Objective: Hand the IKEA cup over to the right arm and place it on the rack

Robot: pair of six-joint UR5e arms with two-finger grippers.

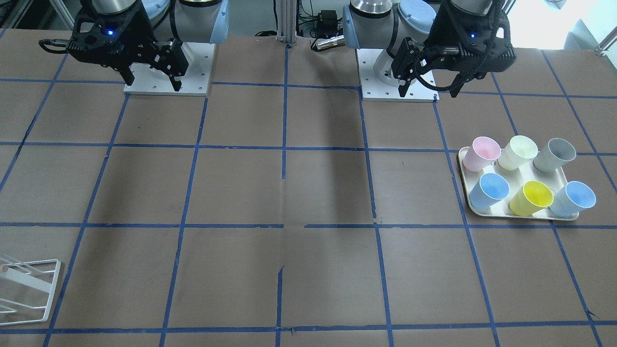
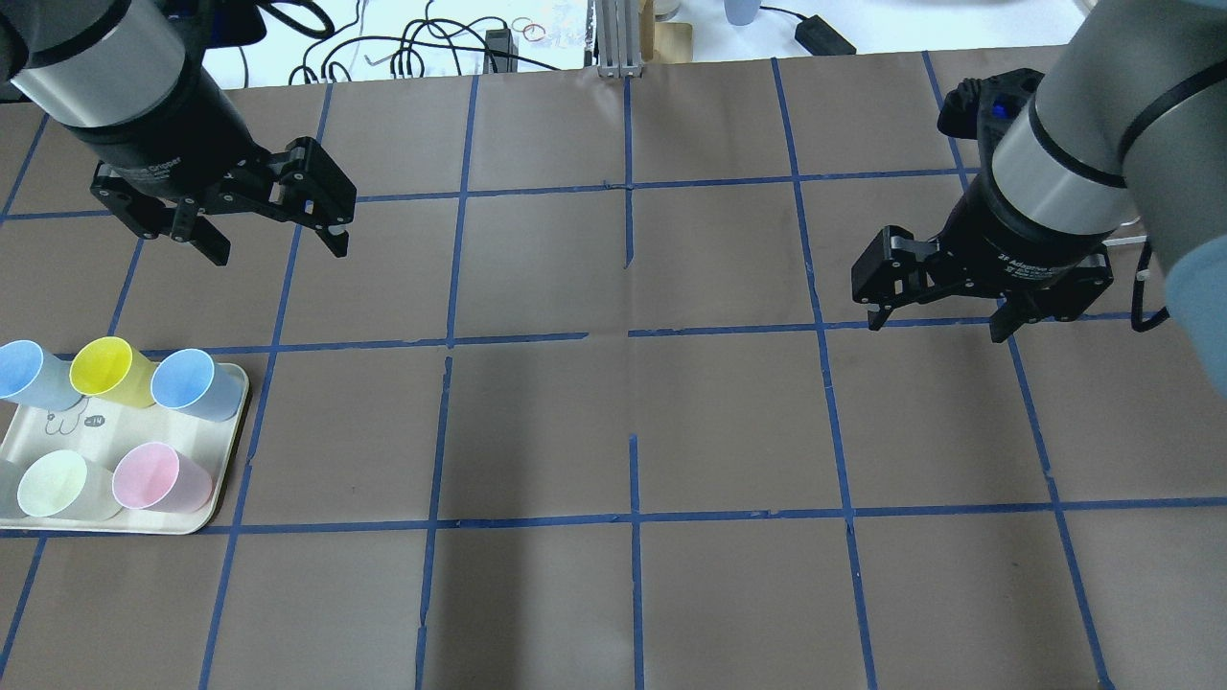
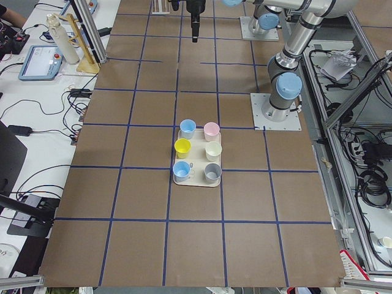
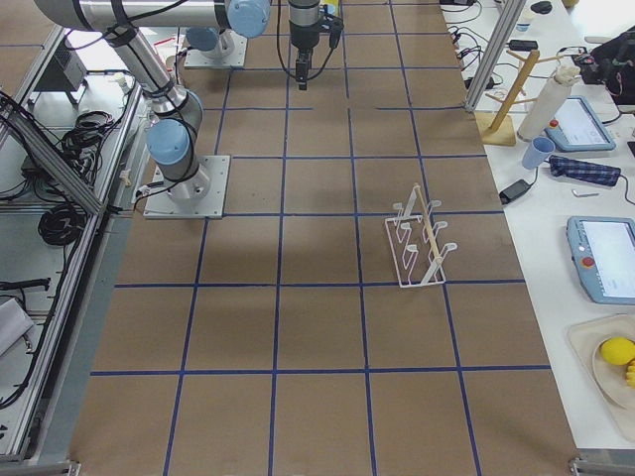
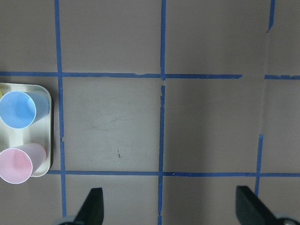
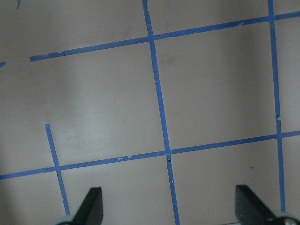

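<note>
The IKEA cup [image 1: 518, 152], pale cream, stands upright in the back row of a cream tray [image 1: 470, 205], between a pink cup and a grey cup. It also shows in the overhead view [image 2: 53, 484] and the exterior left view [image 3: 213, 150]. My left gripper [image 2: 278, 251] is open and empty, high above the table, back from the tray. My right gripper [image 2: 937, 329] is open and empty over bare table. The white wire rack [image 4: 422, 243] stands on the table's right side; part of it shows in the front-facing view [image 1: 29, 289]. The left wrist view does not show the cream cup.
The tray also holds a pink cup [image 1: 482, 152], a grey cup [image 1: 554, 154], a yellow cup [image 1: 530, 197] and two blue cups [image 1: 489, 189] [image 1: 573, 197]. Blue tape lines grid the brown table. The arm bases [image 1: 168, 72] are bolted at the back.
</note>
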